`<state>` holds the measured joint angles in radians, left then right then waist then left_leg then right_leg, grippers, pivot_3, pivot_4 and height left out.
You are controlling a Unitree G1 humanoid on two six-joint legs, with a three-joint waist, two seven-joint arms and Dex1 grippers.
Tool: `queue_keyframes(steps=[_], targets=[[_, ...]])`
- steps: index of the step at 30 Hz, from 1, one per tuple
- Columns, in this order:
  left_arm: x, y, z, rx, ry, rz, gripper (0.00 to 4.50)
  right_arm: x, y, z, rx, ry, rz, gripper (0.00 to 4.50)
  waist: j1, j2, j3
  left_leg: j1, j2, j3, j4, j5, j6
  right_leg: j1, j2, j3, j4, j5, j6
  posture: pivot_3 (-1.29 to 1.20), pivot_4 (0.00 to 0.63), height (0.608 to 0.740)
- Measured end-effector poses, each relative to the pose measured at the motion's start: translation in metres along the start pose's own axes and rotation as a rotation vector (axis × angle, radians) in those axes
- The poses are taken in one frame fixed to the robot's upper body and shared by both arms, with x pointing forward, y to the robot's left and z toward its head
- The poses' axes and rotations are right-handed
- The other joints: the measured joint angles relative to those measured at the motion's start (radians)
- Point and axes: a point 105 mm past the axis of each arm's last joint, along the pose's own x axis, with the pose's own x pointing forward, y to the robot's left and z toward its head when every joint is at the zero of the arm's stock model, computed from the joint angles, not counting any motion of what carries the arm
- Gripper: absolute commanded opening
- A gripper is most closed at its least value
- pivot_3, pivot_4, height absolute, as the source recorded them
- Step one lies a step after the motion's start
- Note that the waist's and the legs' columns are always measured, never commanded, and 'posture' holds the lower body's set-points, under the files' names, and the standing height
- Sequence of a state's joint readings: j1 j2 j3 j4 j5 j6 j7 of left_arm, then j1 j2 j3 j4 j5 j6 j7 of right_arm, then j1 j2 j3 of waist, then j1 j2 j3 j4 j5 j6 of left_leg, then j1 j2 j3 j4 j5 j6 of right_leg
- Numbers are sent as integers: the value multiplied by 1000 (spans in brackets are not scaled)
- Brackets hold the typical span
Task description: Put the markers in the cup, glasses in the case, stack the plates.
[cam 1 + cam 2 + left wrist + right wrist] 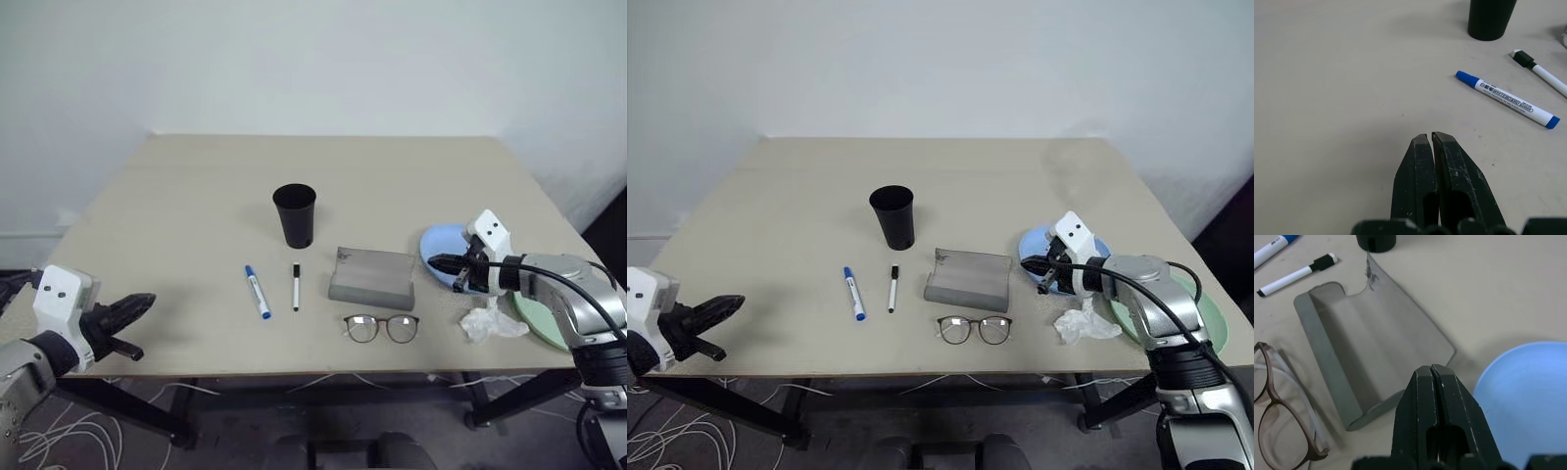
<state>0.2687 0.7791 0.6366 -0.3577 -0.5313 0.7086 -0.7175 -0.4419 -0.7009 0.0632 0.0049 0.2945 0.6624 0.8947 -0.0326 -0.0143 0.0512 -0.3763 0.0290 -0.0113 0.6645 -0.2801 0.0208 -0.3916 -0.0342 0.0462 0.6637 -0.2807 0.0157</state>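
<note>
The right hand (pixel 438 261) is held closed and empty over the near edge of the blue plate (pixel 441 242), while the left hand (pixel 145 302) is closed and empty above the desk's (pixel 196 186) left front corner. The cup (pixel 295 214) is seen upright mid-desk, with the blue marker (pixel 257 291) and black marker (pixel 295 286) laid in front of it. The case (pixel 371 277) is set right of them, the glasses (pixel 381 327) just before it, the green plate (pixel 534 318) at the right edge beside a tissue (pixel 492 322).

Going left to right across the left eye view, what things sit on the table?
Blue-capped white marker → black tapered cup → black-capped white marker → grey rectangular case → light blue plate → pale green plate.
</note>
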Motion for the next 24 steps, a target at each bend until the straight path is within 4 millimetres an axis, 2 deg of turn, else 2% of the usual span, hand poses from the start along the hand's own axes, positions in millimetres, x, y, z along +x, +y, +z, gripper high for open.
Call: queue_keyframes(steps=[6, 10, 19, 24], targets=[[3, -7, 3, -8, -6, -34, 0, -3, 5, -7, 10, 15, 2, 0, 7, 0, 0, 1, -1, 1, 2, 0, 0, 1, 1, 0, 1, 1, 0, 0, 0, 740], [9, -7, 15, -13, -47, -59, 0, -8, 6, -7, 16, 19, 3, 0, 12, 0, 0, 0, -2, 0, 3, 0, 0, 1, 1, -1, 1, 1, 0, 0, 0, 740], [32, -24, 20, 1, -42, -163, 0, -28, -12, -2, 11, 9, -85, 0, 11, 0, 0, 0, -4, 0, 4, 0, 0, 1, 2, 0, 1, 1, 0, 0, 0, 740], [39, -33, 19, -1, -33, -205, 0, -31, -18, -4, 15, 17, -107, 0, 10, 0, 0, 1, -4, 1, 4, 0, 0, 1, 2, 0, 2, 1, 0, 0, 0, 740]])
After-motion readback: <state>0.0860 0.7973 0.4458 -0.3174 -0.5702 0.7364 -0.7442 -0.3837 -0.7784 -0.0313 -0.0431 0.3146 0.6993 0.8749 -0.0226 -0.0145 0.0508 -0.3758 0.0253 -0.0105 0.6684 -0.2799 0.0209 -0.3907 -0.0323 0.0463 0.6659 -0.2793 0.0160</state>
